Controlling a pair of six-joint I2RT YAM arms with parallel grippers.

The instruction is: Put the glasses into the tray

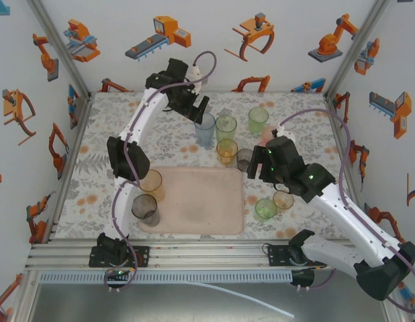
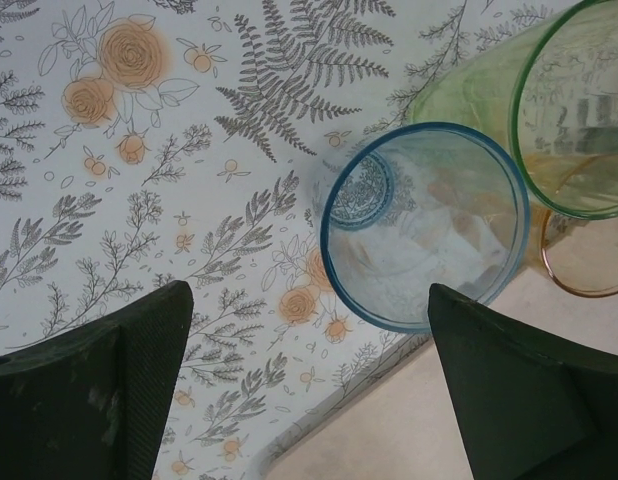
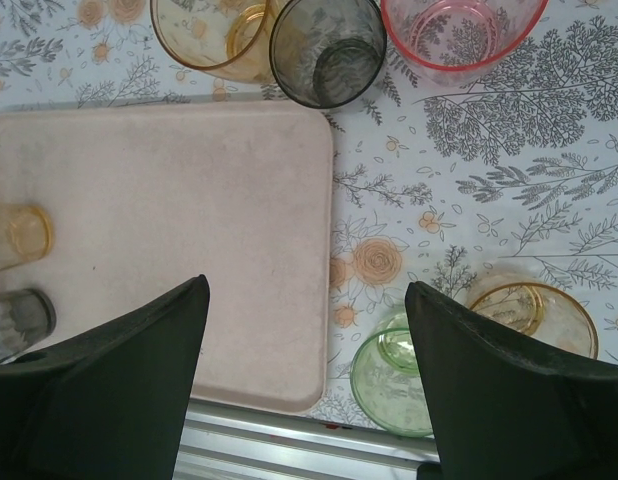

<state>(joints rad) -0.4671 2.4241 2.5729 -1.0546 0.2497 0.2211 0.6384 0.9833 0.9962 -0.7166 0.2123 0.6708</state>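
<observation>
On the left edge of the tray (image 1: pixel 201 201), an orange glass (image 1: pixel 152 182) and a grey glass (image 1: pixel 145 209) stand. More glasses (image 1: pixel 226 127) stand on the table (image 1: pixel 93 174) past the tray's far edge and by its right edge. The left gripper (image 2: pixel 309 400) is wide open beside a blue glass (image 2: pixel 421 225). The right gripper (image 3: pixel 307 380) is open by the tray's far right corner.

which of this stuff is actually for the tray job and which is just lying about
Job things: flat pale pink rectangular tray; translucent plastic tumblers, among them the blue tumbler, green tumbler, and the orange tumbler and grey tumbler already on the tray.
Lying about: thin white tube in front of the metal rail; floral table cover.
</observation>
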